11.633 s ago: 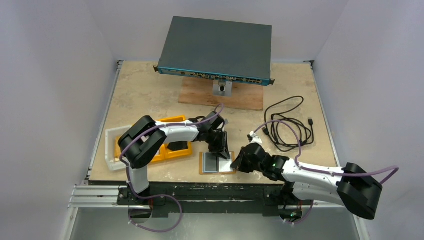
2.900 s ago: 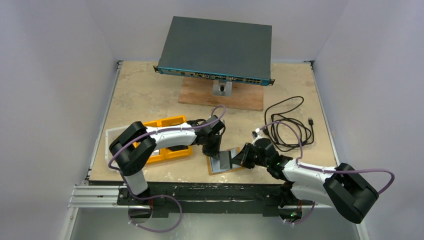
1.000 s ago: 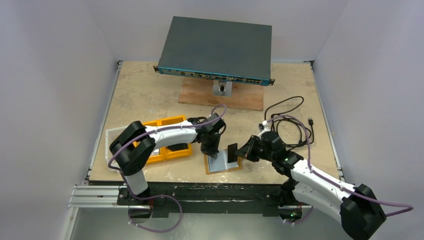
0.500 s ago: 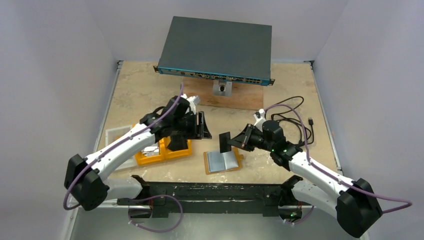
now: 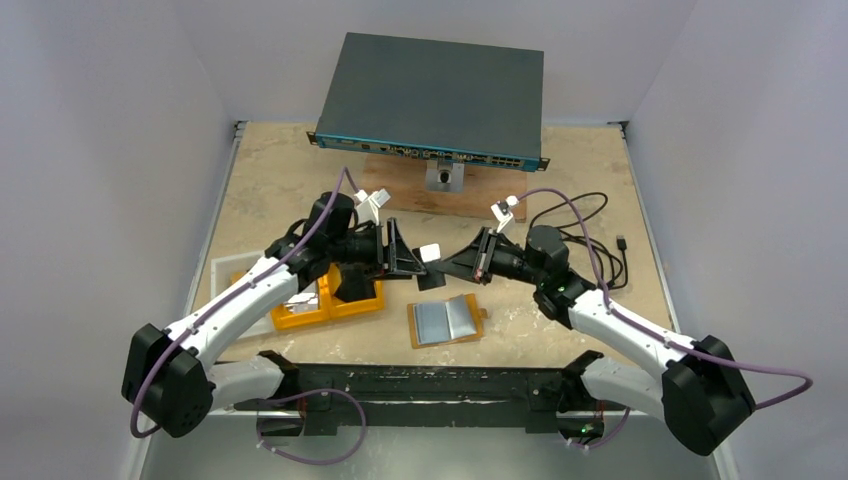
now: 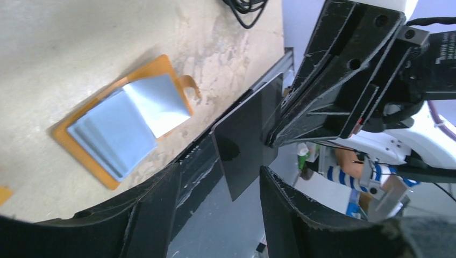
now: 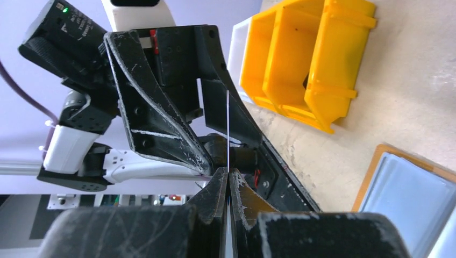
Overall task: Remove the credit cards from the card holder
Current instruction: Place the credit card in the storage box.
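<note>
One card [image 6: 244,145], broad and dark from the left wrist, edge-on from the right, sits pinched in the right pincer [image 7: 227,177], inside the spread left pincer [image 6: 218,169]. The holder [image 6: 86,154] lies open by the table's [image 6: 80,48] near edge, no cards visible inside.

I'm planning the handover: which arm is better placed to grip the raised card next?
Left. The left gripper, open, brackets the card that the right gripper holds pinched in mid-air; it probably only needs to close.
</note>
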Controlling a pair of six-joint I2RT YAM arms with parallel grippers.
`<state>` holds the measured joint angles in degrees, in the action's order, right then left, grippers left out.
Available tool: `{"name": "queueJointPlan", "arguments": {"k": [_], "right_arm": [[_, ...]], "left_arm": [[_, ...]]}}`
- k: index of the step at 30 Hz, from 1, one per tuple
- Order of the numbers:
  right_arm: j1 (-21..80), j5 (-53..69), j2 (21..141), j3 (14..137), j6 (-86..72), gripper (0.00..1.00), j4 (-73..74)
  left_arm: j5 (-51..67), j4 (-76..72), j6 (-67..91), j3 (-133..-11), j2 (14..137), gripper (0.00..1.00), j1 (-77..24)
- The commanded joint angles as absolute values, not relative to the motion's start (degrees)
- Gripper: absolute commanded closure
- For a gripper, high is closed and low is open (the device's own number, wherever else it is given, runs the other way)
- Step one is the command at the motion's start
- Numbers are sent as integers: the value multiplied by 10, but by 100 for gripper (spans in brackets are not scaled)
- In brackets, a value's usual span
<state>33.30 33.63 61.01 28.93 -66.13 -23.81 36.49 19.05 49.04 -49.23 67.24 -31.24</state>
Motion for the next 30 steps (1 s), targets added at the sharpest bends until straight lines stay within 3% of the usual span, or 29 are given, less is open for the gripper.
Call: {"name": "queueJointPlan", "arguments": {"k": [1,4,11,12,15,18,21,25,30], "right_arm": [[330,362,616,296,-700,100,-312],[330,360,615,295,-700,100,-310],[330,347,614,296,-683,100,-283],[330,340,613,298,-672,95,-266],[330,309,604,314,-625,63,-182],[330,268,593,336,-566,37,-93],[330,259,583,342,-538,18,-55],[330,245,576,349,-512,7,-26],[330,217,568,365,-479,5,21]], "left_arm": [[437,73,545,-474,681,47,-309],[452,36,566,-466,690,54,-309],[459,9,584,-457,702,100,-309],[455,15,583,-457,701,100,-309],[398,118,535,-472,682,100,-309],[276,281,465,-507,648,100,-308],[141,397,428,-522,606,100,-307],[17,493,416,-532,585,100,-295],[-38,513,407,-536,620,100,-269]]}}
